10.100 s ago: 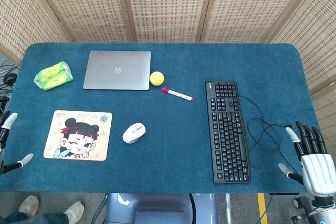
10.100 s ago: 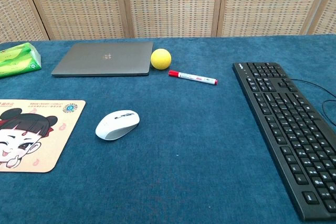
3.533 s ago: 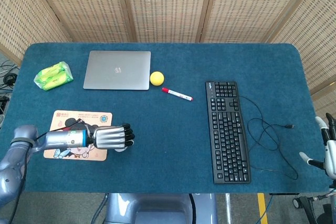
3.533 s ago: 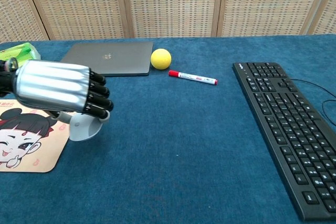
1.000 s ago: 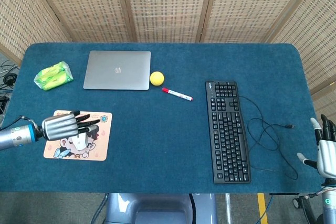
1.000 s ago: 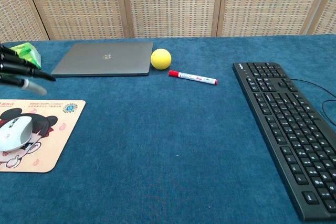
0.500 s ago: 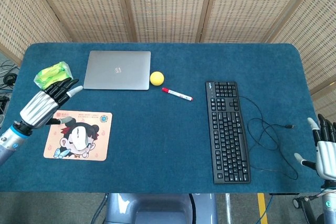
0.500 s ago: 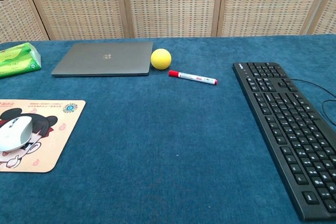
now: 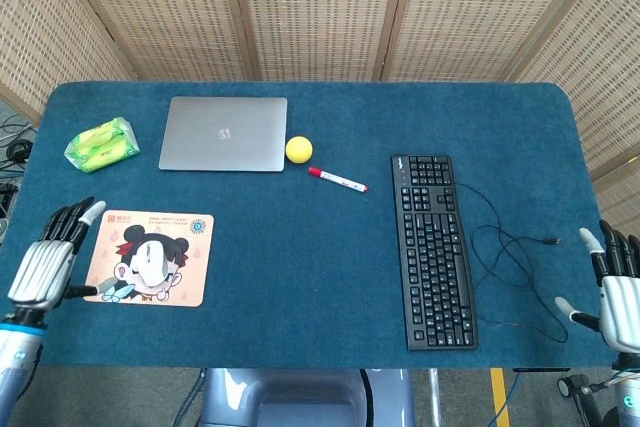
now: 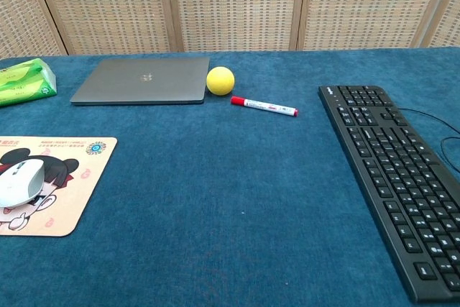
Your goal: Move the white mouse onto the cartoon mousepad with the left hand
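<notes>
The white mouse point(image 9: 149, 268) point(image 10: 19, 182) lies on the cartoon mousepad point(image 9: 185, 290) point(image 10: 79, 177), over the drawn girl's face. My left hand point(image 9: 48, 262) hovers at the table's front left edge, just left of the pad, with its fingers apart and nothing in it. It is apart from the mouse. My right hand point(image 9: 618, 291) is at the front right corner, off the table edge, with fingers spread and empty. Neither hand shows in the chest view.
A closed grey laptop point(image 9: 224, 133) lies at the back left, with a green tissue pack point(image 9: 101, 143) to its left. A yellow ball point(image 9: 298, 149) and a red-capped marker point(image 9: 337, 179) lie near the middle. A black keyboard point(image 9: 432, 247) with its cable point(image 9: 510, 257) sits at right.
My left hand has let go of the mouse, lifted away and drawn back toward the table's front left edge. The mouse is now on the pad. The right hand has barely moved.
</notes>
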You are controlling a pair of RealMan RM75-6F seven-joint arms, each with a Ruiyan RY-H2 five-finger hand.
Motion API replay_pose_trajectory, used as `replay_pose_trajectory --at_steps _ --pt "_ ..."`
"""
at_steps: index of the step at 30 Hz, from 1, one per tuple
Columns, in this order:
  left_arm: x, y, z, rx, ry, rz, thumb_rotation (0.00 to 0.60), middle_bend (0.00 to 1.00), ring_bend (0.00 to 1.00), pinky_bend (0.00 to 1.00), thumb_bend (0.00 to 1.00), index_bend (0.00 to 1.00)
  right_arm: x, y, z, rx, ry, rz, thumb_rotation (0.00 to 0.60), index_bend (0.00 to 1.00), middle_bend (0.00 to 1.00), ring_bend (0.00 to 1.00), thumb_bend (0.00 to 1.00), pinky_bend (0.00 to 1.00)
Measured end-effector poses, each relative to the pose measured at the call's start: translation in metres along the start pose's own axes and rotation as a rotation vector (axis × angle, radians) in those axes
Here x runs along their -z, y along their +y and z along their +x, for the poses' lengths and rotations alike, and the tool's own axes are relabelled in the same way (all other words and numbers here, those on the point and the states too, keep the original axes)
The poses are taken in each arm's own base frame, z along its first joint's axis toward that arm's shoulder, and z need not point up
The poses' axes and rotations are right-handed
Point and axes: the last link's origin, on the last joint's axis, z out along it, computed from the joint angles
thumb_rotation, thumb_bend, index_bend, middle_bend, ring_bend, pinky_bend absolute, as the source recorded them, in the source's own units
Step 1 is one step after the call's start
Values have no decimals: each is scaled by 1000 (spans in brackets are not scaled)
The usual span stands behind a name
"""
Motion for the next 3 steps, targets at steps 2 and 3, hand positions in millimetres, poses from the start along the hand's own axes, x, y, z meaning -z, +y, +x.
replay_pose_trajectory --at_steps 2,3 --pt "12 -3 0 -19 0 26 600 0 0 4 0 0 1 1 0 0 -2 0 600 92 0 0 2 0" --pt "13 -3 0 -25 1 24 600 0 0 2 0 0 1 2 0 -2 -2 0 600 92 0 0 2 0"
